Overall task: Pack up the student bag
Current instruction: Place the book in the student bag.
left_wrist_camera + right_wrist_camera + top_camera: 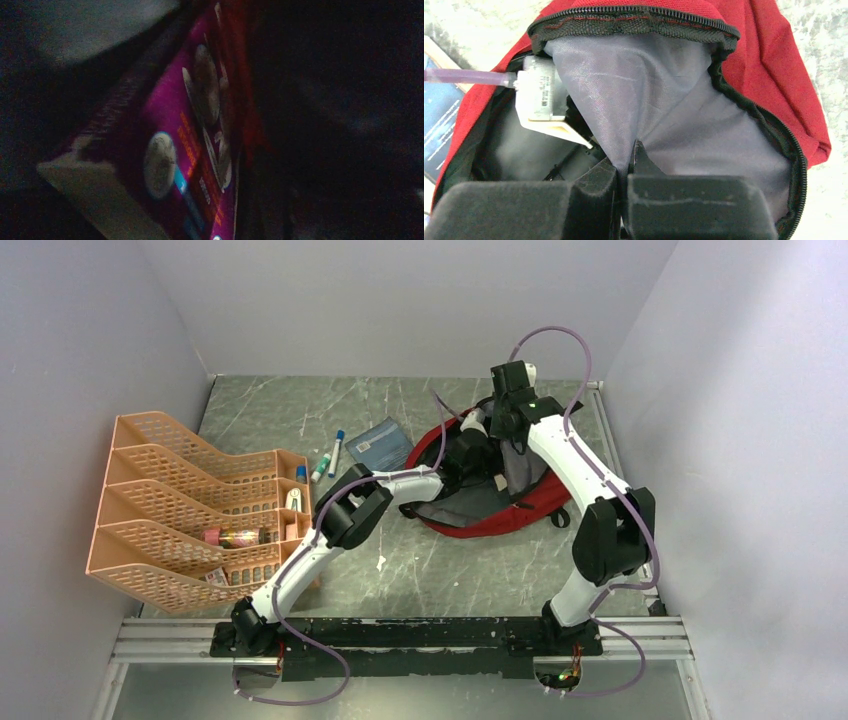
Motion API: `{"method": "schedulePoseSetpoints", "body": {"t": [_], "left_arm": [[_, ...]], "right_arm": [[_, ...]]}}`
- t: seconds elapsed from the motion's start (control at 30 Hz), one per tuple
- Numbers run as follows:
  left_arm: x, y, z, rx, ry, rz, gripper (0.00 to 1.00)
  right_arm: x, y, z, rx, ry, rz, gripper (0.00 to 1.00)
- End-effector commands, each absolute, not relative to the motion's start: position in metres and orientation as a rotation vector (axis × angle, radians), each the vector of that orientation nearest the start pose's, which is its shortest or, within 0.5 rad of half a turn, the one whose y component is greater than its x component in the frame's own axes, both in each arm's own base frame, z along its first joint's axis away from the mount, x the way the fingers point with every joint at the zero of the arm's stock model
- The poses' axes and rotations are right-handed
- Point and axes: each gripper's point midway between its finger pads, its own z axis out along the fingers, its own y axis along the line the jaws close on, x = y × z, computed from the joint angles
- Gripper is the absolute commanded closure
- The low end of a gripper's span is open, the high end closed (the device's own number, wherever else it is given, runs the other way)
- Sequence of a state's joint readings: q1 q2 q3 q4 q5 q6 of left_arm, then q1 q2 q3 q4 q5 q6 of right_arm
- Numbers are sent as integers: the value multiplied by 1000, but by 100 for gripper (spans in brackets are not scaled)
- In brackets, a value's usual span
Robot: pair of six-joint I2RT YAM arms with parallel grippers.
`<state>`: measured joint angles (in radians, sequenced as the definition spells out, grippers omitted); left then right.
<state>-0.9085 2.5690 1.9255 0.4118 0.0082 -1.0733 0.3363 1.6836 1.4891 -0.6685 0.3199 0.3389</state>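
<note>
The red student bag (532,503) lies open right of the table's middle, its grey lining showing. My right gripper (626,165) is shut on a fold of the grey lining (664,110) and holds the bag's mouth up; the black zipper rim (634,20) arches above. My left arm reaches into the bag, and its wrist (465,455) sits in the opening; its white camera block (540,100) shows inside. The left wrist view is dark and shows a purple printed box (175,130) very close, inside the bag. My left fingers are hidden.
An orange mesh organiser (190,510) stands at the left with a pink bottle (235,537) and small items in it. A blue booklet (380,443) and two markers (333,454) lie behind the left arm, beside the bag.
</note>
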Motion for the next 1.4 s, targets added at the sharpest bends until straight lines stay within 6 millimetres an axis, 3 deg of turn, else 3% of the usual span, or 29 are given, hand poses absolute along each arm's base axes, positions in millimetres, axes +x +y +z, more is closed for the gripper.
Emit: {"method": "schedulePoseSetpoints", "body": {"t": [0.0,0.2,0.47,0.6,1.0,1.27,1.37], "left_arm": [[399,-590,137,-82,1947,-1402,15],[408,-568,147,-105,1938,-1370,3],[414,-535,158,-111,1942,-1366,3],[408,-522,163,-81,1953,-1390,2],[370,-490,215,18,1930,-1450,3],[352,-451,197,8,2033,-1314,2],[347,-434,198,35,2043,-1244,2]], "right_arm": [[424,120,196,143,2309,33,100],[425,114,194,151,2299,6,100],[424,111,190,163,2302,-3,100],[423,108,186,171,2300,-19,100],[423,86,181,203,2285,-140,99],[424,80,179,216,2280,-171,99],[426,74,180,222,2268,-204,99]]}}
